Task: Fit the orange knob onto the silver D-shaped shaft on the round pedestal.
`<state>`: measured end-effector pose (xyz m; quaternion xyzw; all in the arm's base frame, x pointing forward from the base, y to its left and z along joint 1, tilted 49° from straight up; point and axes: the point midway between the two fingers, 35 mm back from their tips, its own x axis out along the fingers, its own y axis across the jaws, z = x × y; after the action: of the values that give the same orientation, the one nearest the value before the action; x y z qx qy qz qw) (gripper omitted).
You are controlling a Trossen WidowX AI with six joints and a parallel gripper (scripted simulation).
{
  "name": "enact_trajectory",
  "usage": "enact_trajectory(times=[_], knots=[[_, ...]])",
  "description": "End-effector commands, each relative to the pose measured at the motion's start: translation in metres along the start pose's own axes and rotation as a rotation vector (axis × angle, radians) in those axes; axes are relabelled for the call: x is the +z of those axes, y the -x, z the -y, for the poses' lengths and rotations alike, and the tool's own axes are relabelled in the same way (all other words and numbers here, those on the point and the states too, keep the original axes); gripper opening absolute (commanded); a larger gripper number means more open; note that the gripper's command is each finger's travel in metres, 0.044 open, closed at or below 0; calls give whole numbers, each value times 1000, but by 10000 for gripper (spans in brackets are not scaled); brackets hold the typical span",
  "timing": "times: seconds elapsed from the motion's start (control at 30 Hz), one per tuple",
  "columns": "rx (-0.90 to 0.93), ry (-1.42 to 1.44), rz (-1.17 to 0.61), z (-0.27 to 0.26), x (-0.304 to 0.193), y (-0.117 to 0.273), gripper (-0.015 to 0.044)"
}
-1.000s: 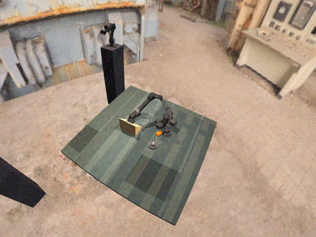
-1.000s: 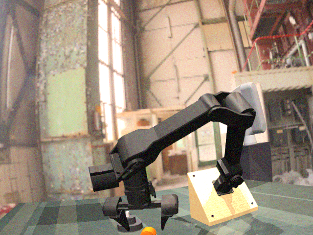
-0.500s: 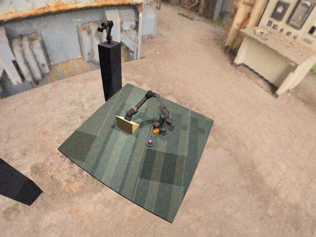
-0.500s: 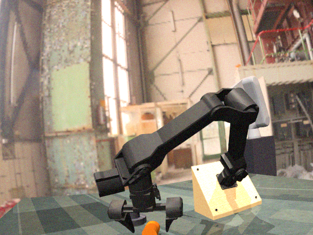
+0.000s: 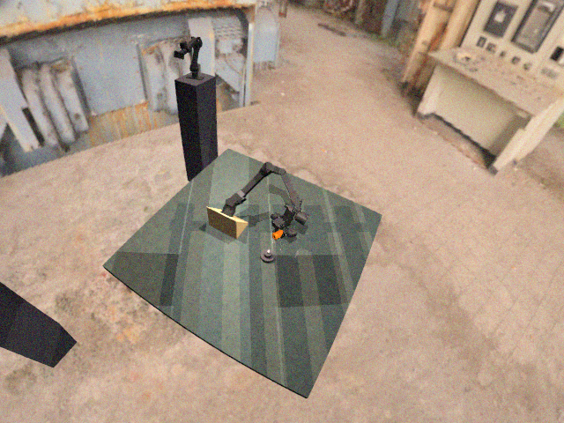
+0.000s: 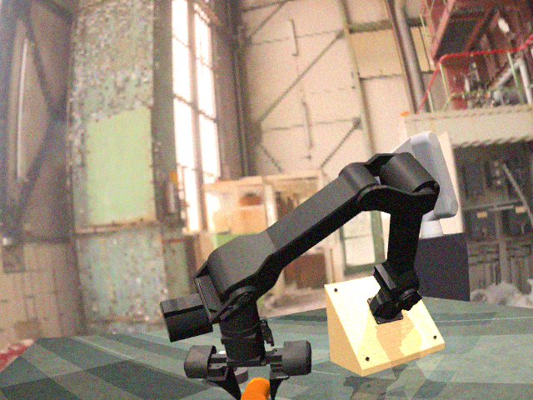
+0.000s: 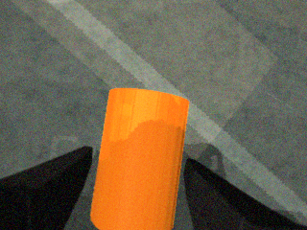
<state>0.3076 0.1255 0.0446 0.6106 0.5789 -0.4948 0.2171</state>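
The orange knob (image 5: 277, 234) (image 6: 256, 389) (image 7: 141, 153) lies on its side on the mat, close up in the wrist view; its hole is not visible. My gripper (image 5: 280, 233) (image 6: 256, 395) (image 7: 139, 160) is partly open around the knob, one finger on each side. A thin strip of mat shows between the left finger and the knob in the wrist view; the right fingertip is at or very near its side. The round pedestal (image 5: 267, 258) with its silver shaft (image 5: 268, 251) stands just beyond the knob. The shaft's flat side cannot be made out.
The arm's base is mounted on a pale wooden wedge (image 5: 224, 224) (image 6: 389, 344) standing on the striped green mat (image 5: 204, 278) (image 6: 481, 357). A tall dark pillar (image 5: 196, 122) carrying another small arm stands behind the mat's edge. A second dark pillar (image 5: 33, 325) is at lower left.
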Motion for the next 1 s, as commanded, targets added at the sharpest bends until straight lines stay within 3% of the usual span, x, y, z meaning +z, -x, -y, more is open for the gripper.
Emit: enact_trajectory(times=[0.0, 0.37, 0.53, 0.97], knots=[[-5, -7, -4, 0, 0, -1, 240], [-5, -7, -4, 0, 0, -1, 180], [-4, -5, -10, 0, 0, -1, 179], [1, -3, -232, 0, 15, 4, 179]])
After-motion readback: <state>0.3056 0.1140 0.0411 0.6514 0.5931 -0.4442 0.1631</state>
